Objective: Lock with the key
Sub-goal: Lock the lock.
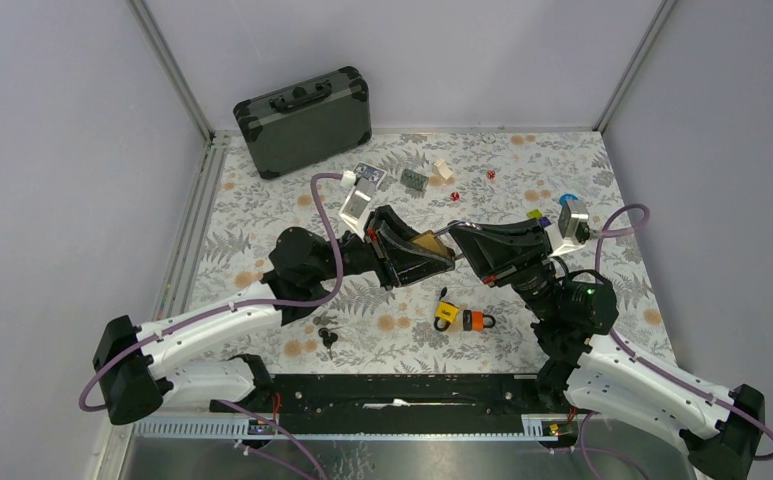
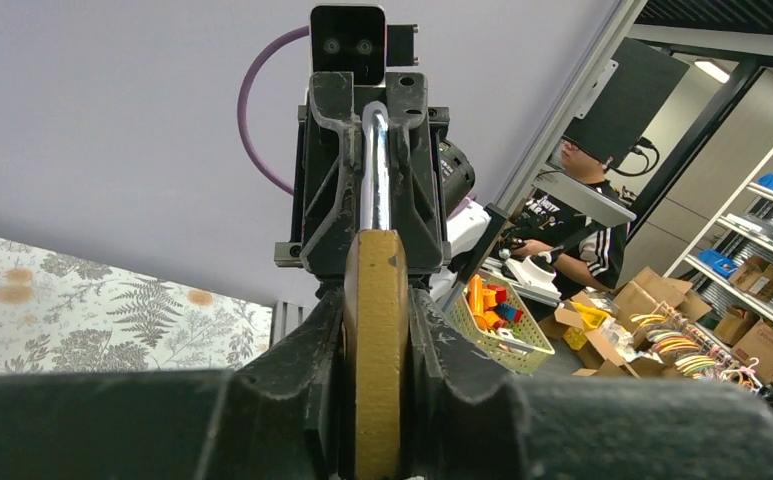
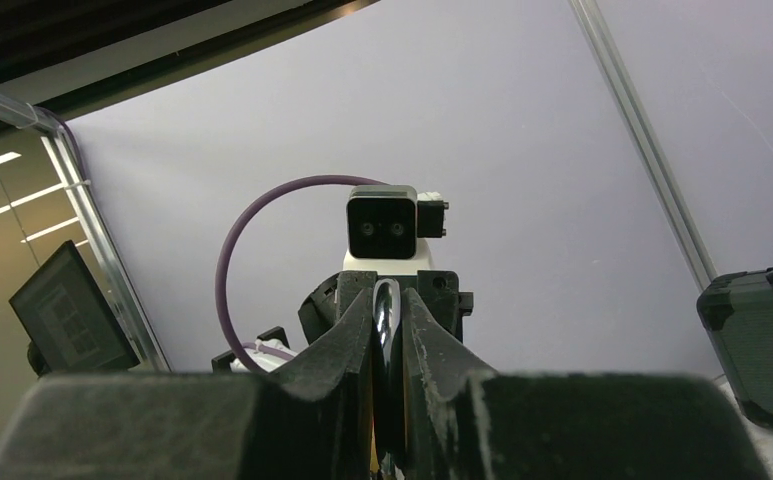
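A brass padlock point(image 1: 428, 243) is held in the air over the middle of the table, between both grippers. My left gripper point(image 1: 412, 252) is shut on its brass body point(image 2: 377, 340), seen edge-on in the left wrist view. My right gripper point(image 1: 465, 240) is shut on the padlock's silver shackle point(image 3: 386, 305), which also shows in the left wrist view point(image 2: 376, 170). The two grippers face each other, nearly touching. A dark bunch of keys point(image 1: 327, 335) lies on the table near the left arm, held by neither gripper.
A yellow padlock point(image 1: 448, 316) and an orange padlock point(image 1: 478, 321) lie on the floral cloth below the grippers. A grey hard case point(image 1: 304, 120) stands at the back left. Small blocks and dice point(image 1: 413, 179) lie scattered at the back.
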Available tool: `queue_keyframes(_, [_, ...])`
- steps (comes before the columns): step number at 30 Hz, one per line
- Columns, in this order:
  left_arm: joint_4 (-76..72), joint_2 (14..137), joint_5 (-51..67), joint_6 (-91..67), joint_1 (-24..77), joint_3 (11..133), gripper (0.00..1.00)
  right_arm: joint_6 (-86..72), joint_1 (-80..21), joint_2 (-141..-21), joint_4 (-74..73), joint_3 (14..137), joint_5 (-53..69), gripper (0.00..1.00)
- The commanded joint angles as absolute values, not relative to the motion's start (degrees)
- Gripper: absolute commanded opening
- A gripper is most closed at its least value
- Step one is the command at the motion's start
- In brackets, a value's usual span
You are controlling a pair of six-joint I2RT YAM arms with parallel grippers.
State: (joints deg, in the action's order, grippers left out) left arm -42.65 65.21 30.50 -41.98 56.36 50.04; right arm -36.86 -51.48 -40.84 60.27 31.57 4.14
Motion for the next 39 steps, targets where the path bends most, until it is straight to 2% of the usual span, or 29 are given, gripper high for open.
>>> queue_keyframes(1, [-47.25,65.57,31.25,-42.35,56.61,52.42,0.08,-38.13,-51.55,-39.81,69.82,33.86,2.90,0.00])
queue_keyframes(3, [-47.44,65.58,31.02,-42.49,56.61,52.40,0.00,-38.26,-51.50,-39.77,69.82,33.42,2.90,0.00])
queue_keyframes(9, [-44.21,63.75,30.41,-41.29,56.60,52.74,0.00,-34.37,-51.51,-36.73,63.63,32.47,3.08,0.00])
queue_keyframes(10, [-42.30,63.08,30.22,-40.32,56.60,52.99,0.00,-32.49,-51.56,-35.41,59.75,32.84,3.00,0.05])
queue_keyframes(11, [-38.95,62.15,29.82,-39.20,56.65,53.27,0.00,-30.12,-51.53,-34.18,53.24,33.66,2.99,0.17])
queue_keyframes(13, [-33.34,60.40,29.00,-36.08,56.61,53.86,0.00,-24.46,-51.55,-31.77,42.48,36.00,2.88,0.47])
queue_keyframes(14, [-30.22,59.50,28.61,-34.73,56.60,54.14,0.00,-21.72,-51.51,-30.84,37.35,37.47,2.64,0.58])
queue_keyframes(15, [-27.64,58.66,27.92,-33.59,56.66,54.40,0.00,-19.12,-51.55,-29.95,32.78,38.76,2.23,0.64])
queue_keyframes(17, [-22.28,56.89,26.11,-31.43,56.60,54.64,0.02,-14.49,-51.50,-29.29,25.05,41.81,1.58,0.70])
queue_keyframes(22, [-11.07,53.33,21.69,-27.87,56.61,55.96,0.00,-4.97,-51.50,-31.68,7.60,48.80,2.59,0.74])
queue_keyframes(26, [-3.06,52.25,19.17,-27.25,56.65,57.73,0.00,-0.69,-51.50,-36.74,-4.14,53.37,3.99,0.71])
queue_keyframes(33, [3.84,50.51,15.51,-27.78,56.88,57.39,0.00,-1.53,-51.50,-40.45,-7.50,52.83,7.20,0.66])
queue_keyframes(39, [5.57,50.80,15.48,-27.33,56.87,57.70,0.00,-2.80,-51.51,-40.59,-3.93,48.56,5.21,0.59])
